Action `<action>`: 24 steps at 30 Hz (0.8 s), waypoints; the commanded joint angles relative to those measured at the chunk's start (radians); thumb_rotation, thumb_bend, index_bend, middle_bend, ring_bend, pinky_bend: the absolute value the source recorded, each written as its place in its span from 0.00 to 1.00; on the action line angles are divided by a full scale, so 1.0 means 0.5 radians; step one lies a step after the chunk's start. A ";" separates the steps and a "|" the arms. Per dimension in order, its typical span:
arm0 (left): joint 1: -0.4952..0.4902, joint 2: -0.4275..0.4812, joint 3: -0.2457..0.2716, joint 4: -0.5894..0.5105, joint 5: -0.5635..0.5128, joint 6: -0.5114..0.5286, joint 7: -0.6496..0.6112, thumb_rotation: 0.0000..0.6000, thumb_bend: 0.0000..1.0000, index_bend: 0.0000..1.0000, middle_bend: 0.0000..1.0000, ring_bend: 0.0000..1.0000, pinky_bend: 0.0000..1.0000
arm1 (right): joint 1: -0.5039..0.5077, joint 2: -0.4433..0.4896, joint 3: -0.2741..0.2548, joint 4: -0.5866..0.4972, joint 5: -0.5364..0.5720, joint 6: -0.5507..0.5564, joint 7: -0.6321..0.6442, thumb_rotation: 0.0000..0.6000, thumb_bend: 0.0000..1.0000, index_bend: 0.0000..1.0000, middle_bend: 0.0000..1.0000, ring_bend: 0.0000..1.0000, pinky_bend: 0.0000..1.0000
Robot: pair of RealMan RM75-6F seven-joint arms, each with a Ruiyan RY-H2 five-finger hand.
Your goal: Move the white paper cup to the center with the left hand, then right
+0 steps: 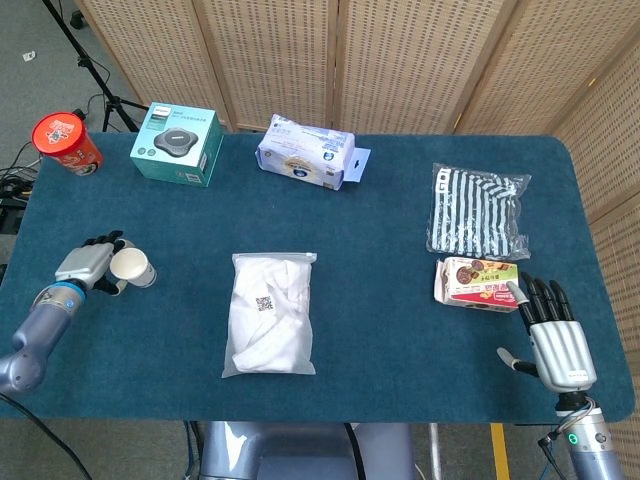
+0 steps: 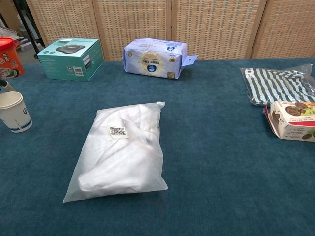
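The white paper cup stands upright near the table's left edge; in the chest view the cup is at the far left. My left hand is right beside the cup on its left. Its fingers curve around that side of the cup and touch it. The chest view shows only one fingertip of that hand, behind the cup. My right hand hovers flat at the front right corner with its fingers apart, holding nothing.
A white bagged garment lies at the table's centre. At the back stand a red tub, a teal box and a tissue pack. A striped bag and a snack box lie on the right.
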 commanded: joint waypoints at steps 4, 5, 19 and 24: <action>-0.004 -0.009 -0.005 0.003 -0.016 0.025 -0.007 1.00 0.43 0.27 0.00 0.00 0.00 | -0.001 0.003 0.000 -0.002 0.001 0.001 0.006 1.00 0.13 0.00 0.00 0.00 0.00; -0.004 -0.003 -0.007 -0.004 -0.014 0.032 -0.010 1.00 0.43 0.27 0.00 0.00 0.00 | -0.001 0.003 0.000 -0.002 0.000 0.001 0.006 1.00 0.13 0.00 0.00 0.00 0.00; -0.066 0.228 -0.131 -0.318 0.010 0.176 0.003 1.00 0.42 0.27 0.00 0.00 0.00 | 0.003 0.009 0.004 0.001 0.018 -0.015 0.020 1.00 0.13 0.00 0.00 0.00 0.00; -0.191 0.270 -0.142 -0.447 -0.066 0.227 0.167 1.00 0.42 0.28 0.00 0.00 0.00 | 0.008 0.016 0.013 0.012 0.040 -0.031 0.043 1.00 0.13 0.00 0.00 0.00 0.00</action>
